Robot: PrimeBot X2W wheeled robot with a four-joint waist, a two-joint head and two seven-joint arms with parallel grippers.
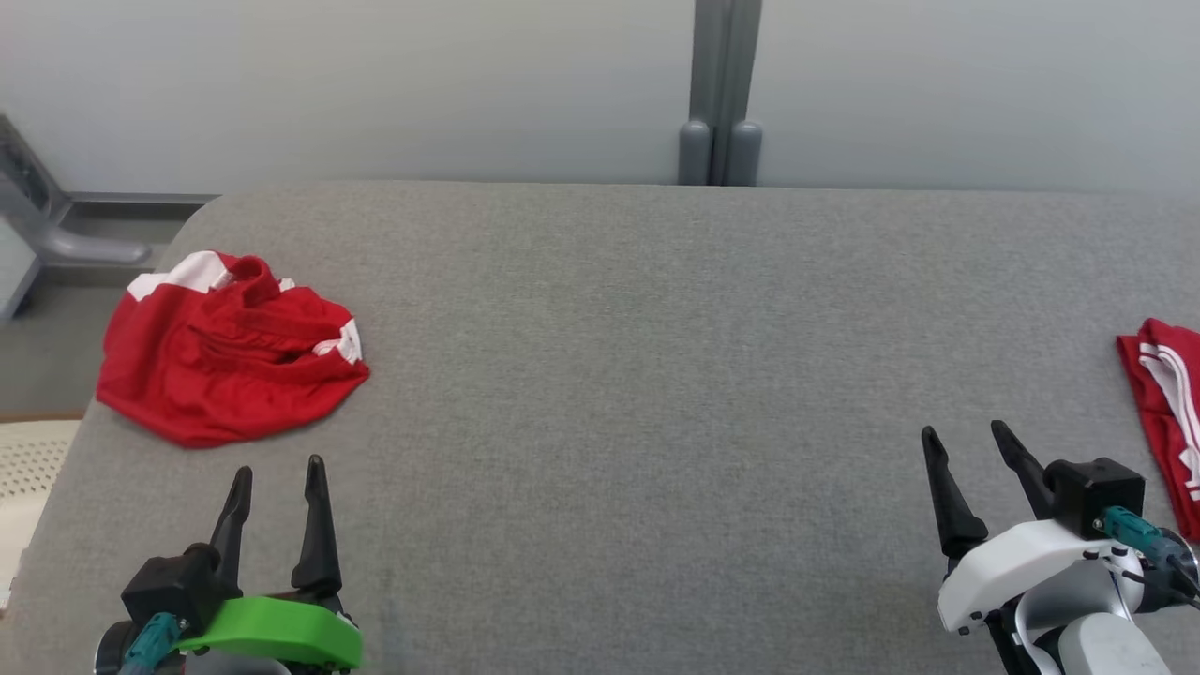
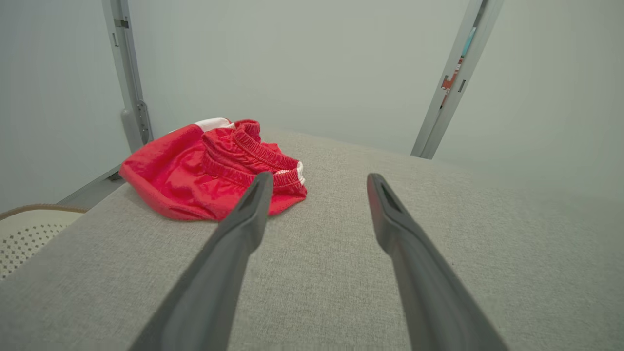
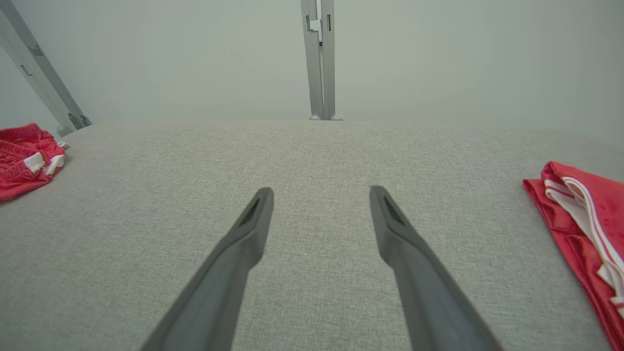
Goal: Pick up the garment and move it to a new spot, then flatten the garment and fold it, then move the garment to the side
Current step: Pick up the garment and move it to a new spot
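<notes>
Plainly, left jaws spread wide and empty above the grey bench [image 1: 637, 375], crumpled red garment [image 1: 225, 352] just ahead of their tips and not touching them, right jaws equally wide with nothing held, second red garment [image 1: 1167, 412], white-striped, off to their right

Left end effector [image 1: 279, 466]: black fingers [image 1: 319, 530], green shell [image 1: 281, 633]. Right end effector [image 1: 964, 429]: white shell [image 1: 1012, 562], teal connector [image 1: 1130, 530].

The crumpled garment [image 1: 225, 352] is bright red with white bands; the other garment [image 1: 1167, 412] is red with thin white stripes. The tabletop [image 1: 637, 375] is flecked grey. My left fingers [image 1: 317, 534] are black above a green cover [image 1: 281, 633], my right fingers [image 1: 947, 497] black above a white cover [image 1: 1022, 558].
</notes>
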